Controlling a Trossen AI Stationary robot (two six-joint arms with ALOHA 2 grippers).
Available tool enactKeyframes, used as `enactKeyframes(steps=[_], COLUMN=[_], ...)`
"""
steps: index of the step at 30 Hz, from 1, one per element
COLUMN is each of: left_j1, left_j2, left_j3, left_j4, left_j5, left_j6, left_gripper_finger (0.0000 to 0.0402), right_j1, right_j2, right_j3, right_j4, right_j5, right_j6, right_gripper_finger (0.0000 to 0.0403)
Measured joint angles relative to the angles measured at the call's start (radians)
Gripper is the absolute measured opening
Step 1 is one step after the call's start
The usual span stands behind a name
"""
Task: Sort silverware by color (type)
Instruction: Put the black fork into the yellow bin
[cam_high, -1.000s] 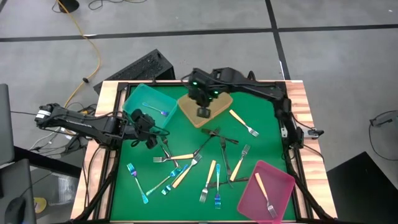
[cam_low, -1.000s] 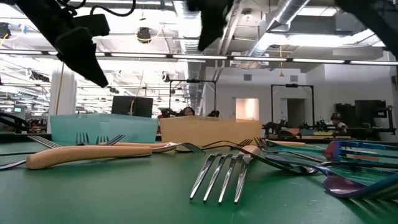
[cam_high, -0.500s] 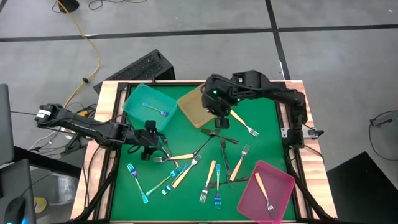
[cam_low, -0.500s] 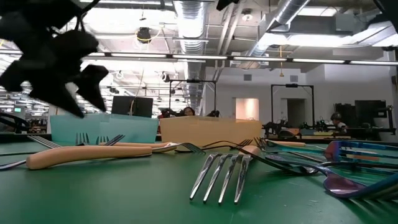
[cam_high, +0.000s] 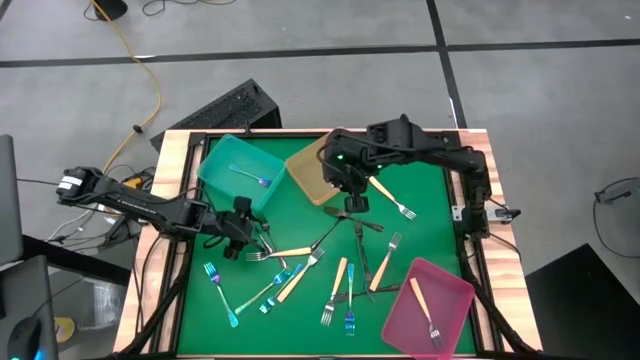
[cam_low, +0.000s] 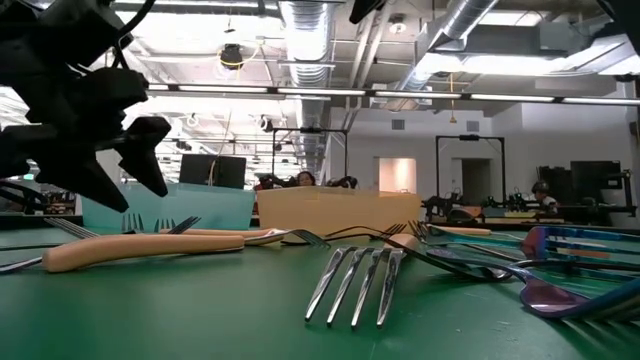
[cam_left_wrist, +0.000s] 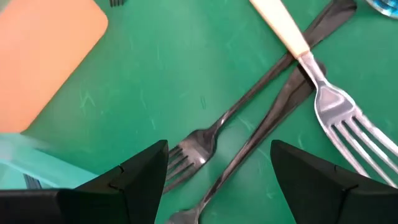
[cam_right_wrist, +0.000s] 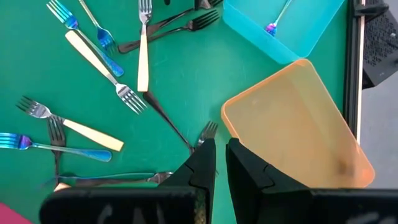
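Observation:
Silverware lies scattered on the green mat: dark grey forks (cam_high: 350, 218), cream-handled forks (cam_high: 292, 252) and blue forks (cam_high: 222, 290). My left gripper (cam_high: 243, 232) is open and low beside the teal tray (cam_high: 225, 165), pointing slantwise down. Its fingers stand either side of two dark forks (cam_left_wrist: 249, 134) without touching them. A cream-handled fork (cam_left_wrist: 292, 40) lies over those two. My right gripper (cam_high: 352, 200) hangs shut and empty high over the mat's middle, just off the amber tray (cam_high: 310, 172). A dark fork's tines (cam_right_wrist: 208, 129) lie below it.
One blue-purple utensil (cam_high: 252, 178) lies in the teal tray. A cream-handled fork lies in the pink tray (cam_high: 455, 290) at the near right. The amber tray (cam_right_wrist: 298, 118) looks bare. A raised black frame (cam_high: 460, 215) borders the mat.
My left gripper has sunk toward the dark forks next to the teal tray and rolled about its own axis, staying open. My right gripper has swung from above the amber tray toward the table's right and a little nearer, rising slightly, fingers unchanged.

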Motion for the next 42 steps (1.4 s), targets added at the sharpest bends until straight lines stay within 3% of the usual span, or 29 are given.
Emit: enactKeyframes(steps=[13,18,22,33,38,42], left_j1=[0.0,0.0,-0.001,0.0,0.001,0.001], left_j2=[0.23,0.256,0.256,0.259,0.259,0.262], left_j3=[0.016,0.016,0.016,0.012,0.009,0.007], left_j4=[0.064,0.096,0.077,0.064,0.096,0.186], left_j5=[0.033,0.039,0.046,-0.002,-0.025,0.015], left_j6=[0.006,-0.002,-0.038,-0.021,-0.035,-0.062], left_gripper_finger=[0.0267,0.0254,0.0208,0.0019,0.0005,0.0001], right_j1=[0.001,0.001,0.002,0.008,0.018,0.018], right_j2=[0.0,0.0,0.0,0.0,0.001,0.0], right_j3=[0.0,0.0,0.0,0.0,0.0,0.0], right_j4=[-0.007,-0.008,-0.007,-0.006,-0.006,-0.006], right_j5=[0.0,0.0,0.0,0.002,0.002,0.002], right_j6=[0.011,0.01,0.01,0.029,0.029,0.028], right_gripper_finger=[0.0063,0.0063,0.0063,0.0063,0.0063,0.0063])
